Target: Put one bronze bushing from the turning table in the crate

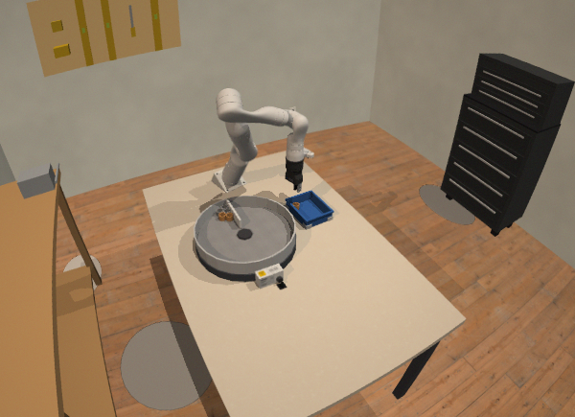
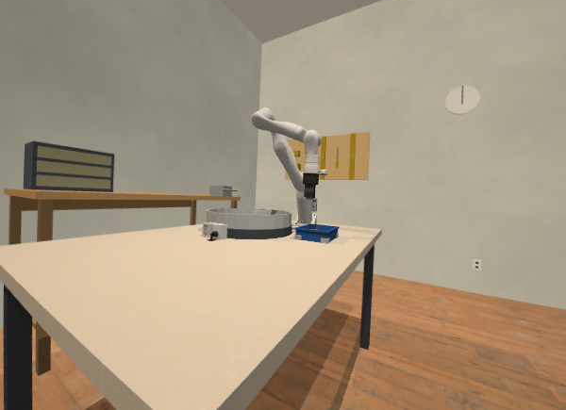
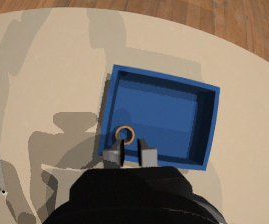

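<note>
The pincer [image 1: 297,189] [image 2: 314,222] [image 3: 130,148] hangs above the near-wall side of the blue crate [image 1: 322,218] [image 2: 317,235] [image 3: 212,127], its fingers partly spread with nothing between them. One bronze bushing [image 1: 296,205] [image 3: 117,135] lies in the crate, by a corner. Other bushings [image 1: 225,217] sit together on the turning table [image 1: 264,246] [image 2: 250,220], beside its pale bar [image 1: 234,214], on the counter [image 1: 345,312] [image 2: 189,287] [image 3: 30,85].

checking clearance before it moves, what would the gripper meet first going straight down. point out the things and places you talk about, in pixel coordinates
Probably the bronze bushing [image 1: 296,205] [image 3: 133,134] inside the blue crate [image 1: 322,220] [image 2: 311,234] [image 3: 215,125]; depth below the gripper [image 1: 298,188] [image 2: 314,221] [image 3: 131,146] is unclear, so the crate's near wall is possible.
</note>
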You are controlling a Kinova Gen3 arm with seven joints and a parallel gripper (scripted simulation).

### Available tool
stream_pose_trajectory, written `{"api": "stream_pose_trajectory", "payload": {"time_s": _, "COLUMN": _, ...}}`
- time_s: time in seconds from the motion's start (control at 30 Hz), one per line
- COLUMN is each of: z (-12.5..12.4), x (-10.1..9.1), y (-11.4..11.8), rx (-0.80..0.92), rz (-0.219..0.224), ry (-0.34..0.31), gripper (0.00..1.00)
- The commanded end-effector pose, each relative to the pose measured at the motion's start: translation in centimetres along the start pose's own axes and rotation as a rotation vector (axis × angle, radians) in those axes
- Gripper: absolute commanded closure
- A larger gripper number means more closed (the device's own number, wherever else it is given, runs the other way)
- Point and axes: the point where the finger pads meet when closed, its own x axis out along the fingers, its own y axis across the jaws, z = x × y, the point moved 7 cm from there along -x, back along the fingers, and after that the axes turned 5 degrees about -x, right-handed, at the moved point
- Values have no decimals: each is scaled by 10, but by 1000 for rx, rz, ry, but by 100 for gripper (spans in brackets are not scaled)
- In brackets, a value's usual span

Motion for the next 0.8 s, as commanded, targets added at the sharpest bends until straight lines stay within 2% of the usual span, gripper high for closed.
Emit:
{"api": "stream_pose_trajectory", "payload": {"time_s": 0.0, "z": 0, "x": -22, "y": 1, "rx": 0, "rz": 2, "ry": 8, "gripper": 58}}
{"api": "stream_pose_trajectory", "payload": {"time_s": 0.07, "z": 0, "x": -39, "y": 1, "rx": -1, "rz": 3, "ry": 10, "gripper": 58}}
{"api": "stream_pose_trajectory", "payload": {"time_s": 0.77, "z": 1, "x": -37, "y": 1, "rx": 1, "rz": 4, "ry": 6, "gripper": 58}}
